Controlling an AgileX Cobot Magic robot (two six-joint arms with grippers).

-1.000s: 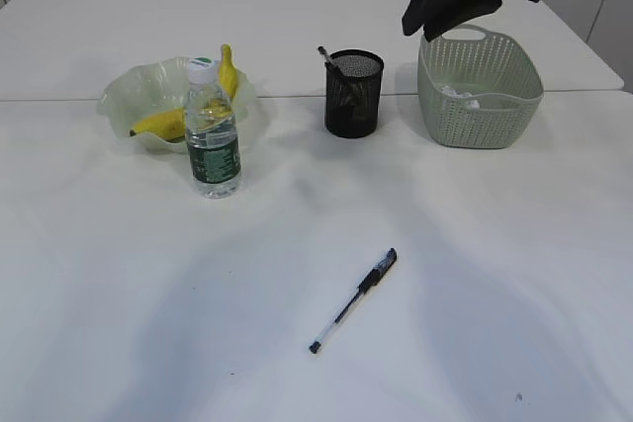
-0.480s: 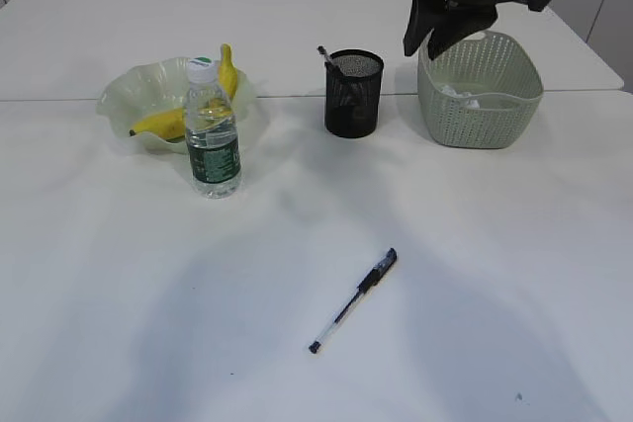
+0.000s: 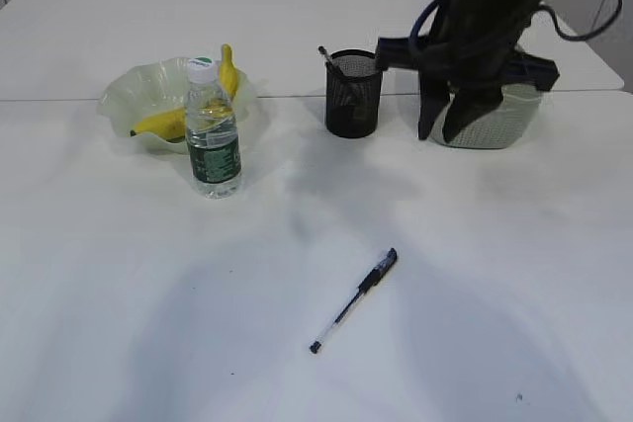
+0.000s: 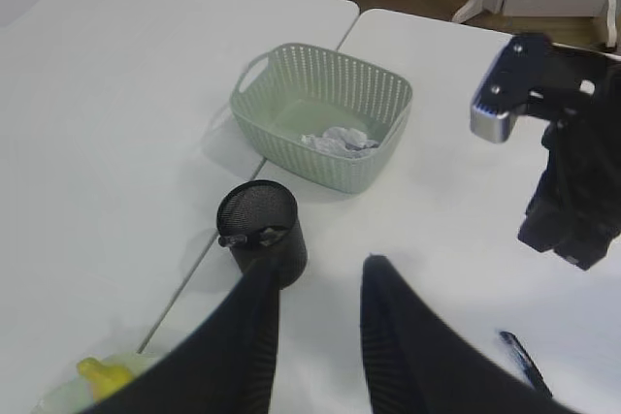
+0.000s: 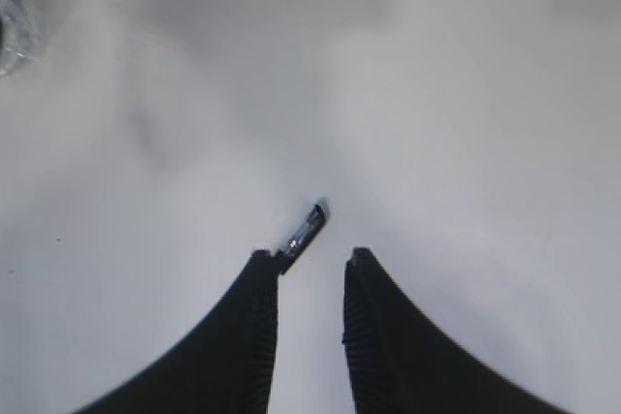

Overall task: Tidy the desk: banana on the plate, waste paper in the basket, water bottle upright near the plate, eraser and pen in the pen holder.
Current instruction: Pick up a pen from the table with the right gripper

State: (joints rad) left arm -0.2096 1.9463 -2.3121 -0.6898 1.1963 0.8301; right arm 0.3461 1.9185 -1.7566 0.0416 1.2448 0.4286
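We saw the pen (image 3: pixel 353 300) lying loose on the desk (image 3: pixel 495 274); both the right gripper (image 5: pixel 306 264) and left gripper (image 4: pixel 315 288) were apparently parted, empty

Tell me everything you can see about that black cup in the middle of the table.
The pen holder is a black cylinder of fine metal-looking mesh with a solid rim, standing upright on the white desk. It stands apart from the plate and the green basket. A pen leans inside it, its end poking over the rim. Nothing else touches it.
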